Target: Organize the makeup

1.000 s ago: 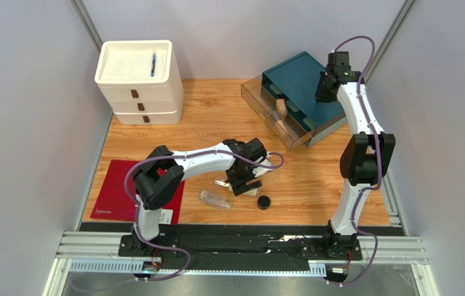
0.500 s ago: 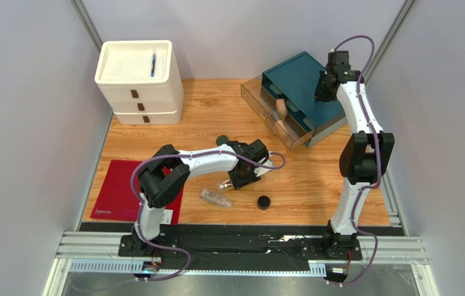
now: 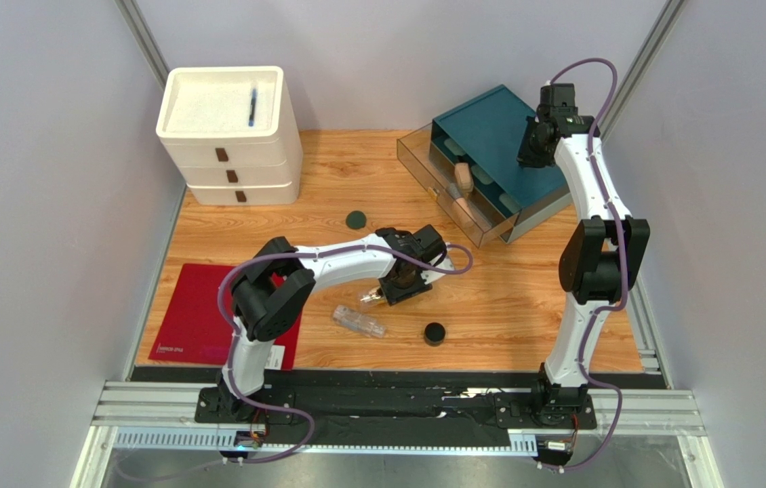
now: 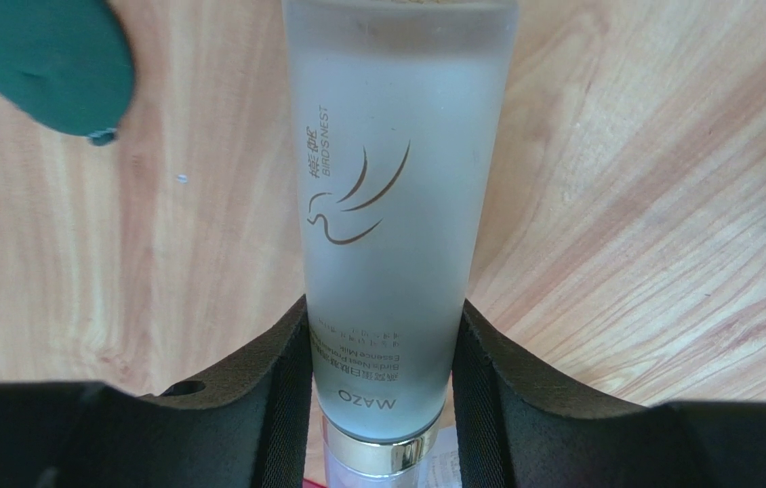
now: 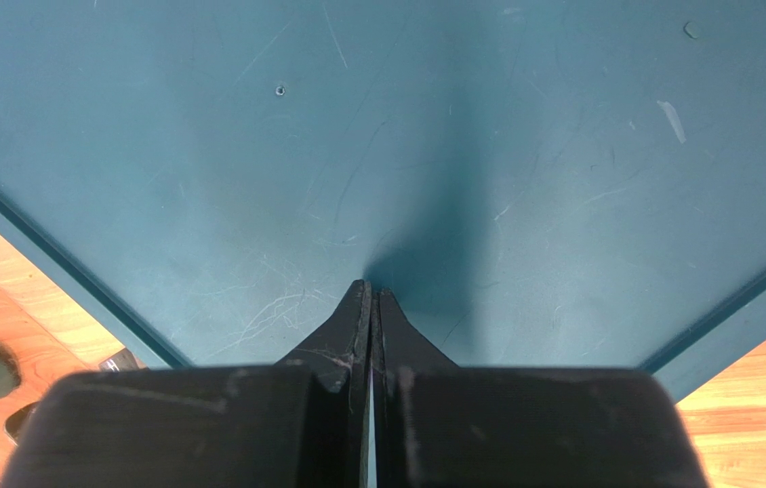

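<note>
My left gripper [image 4: 382,310] [image 3: 400,288] is shut on the frosted cream bottle [image 4: 397,183], with both pads pressed to its sides just above the gold neck. The bottle lies low over the wood. A dark-green disc [image 4: 46,61] [image 3: 357,220] lies flat beyond it to the left. In the top view a clear bottle [image 3: 359,321] lies on its side near the gripper, with a black round jar [image 3: 435,332] to its right. A beige bottle [image 3: 464,181] sits in the open clear drawer. My right gripper [image 5: 370,297] [image 3: 536,153] is shut and empty over the teal organizer's lid [image 5: 458,132].
The teal organizer [image 3: 489,132] stands at the back right, its clear drawers [image 3: 428,153] pulled out toward the middle. A white drawer unit [image 3: 229,153] stands at the back left with a blue pen [image 3: 253,106] on top. A red mat [image 3: 194,315] lies at the front left.
The left jaws have closed on the cream bottle. The left arm has shifted slightly toward the back, and the green disc it was covering now shows. The right arm has not moved.
</note>
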Robot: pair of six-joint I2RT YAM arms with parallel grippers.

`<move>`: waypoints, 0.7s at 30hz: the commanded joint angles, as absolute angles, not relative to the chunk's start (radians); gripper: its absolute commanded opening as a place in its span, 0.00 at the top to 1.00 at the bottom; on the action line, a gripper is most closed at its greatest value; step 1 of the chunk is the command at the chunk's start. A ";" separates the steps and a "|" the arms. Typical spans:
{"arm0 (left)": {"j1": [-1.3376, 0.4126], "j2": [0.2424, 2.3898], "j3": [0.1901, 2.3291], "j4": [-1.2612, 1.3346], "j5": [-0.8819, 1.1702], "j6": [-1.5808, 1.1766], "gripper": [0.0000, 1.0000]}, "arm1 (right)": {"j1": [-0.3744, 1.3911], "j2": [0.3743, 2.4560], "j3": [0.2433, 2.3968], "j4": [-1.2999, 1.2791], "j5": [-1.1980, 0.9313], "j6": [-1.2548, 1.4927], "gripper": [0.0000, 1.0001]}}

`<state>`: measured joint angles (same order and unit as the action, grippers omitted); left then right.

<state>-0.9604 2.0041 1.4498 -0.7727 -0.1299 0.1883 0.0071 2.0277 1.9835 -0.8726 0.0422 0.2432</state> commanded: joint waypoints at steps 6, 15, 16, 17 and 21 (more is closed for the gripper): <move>-0.956 1.766 1.594 -0.770 -0.212 0.192 1.00 | 0.011 2.097 1.977 -0.942 0.014 0.247 1.00; -0.911 1.664 1.692 -0.761 -0.191 0.108 1.00 | 0.009 2.111 2.005 -0.954 -0.028 0.236 1.00; -0.899 1.672 1.718 -0.773 -0.174 0.082 1.00 | 0.009 2.112 2.008 -0.957 -0.028 0.233 1.00; -0.884 1.683 1.748 -0.785 -0.151 0.025 1.00 | 0.009 2.114 2.013 -0.960 -0.028 0.230 1.00; -0.813 1.782 1.963 -0.815 0.013 -0.127 1.00 | 0.008 2.120 2.029 -0.974 -0.029 0.221 1.00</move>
<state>-0.8772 1.7302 1.7775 -0.8352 -0.1314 0.0574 0.0032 2.0548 2.0239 -0.8852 0.0055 0.2379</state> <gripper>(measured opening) 0.504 0.002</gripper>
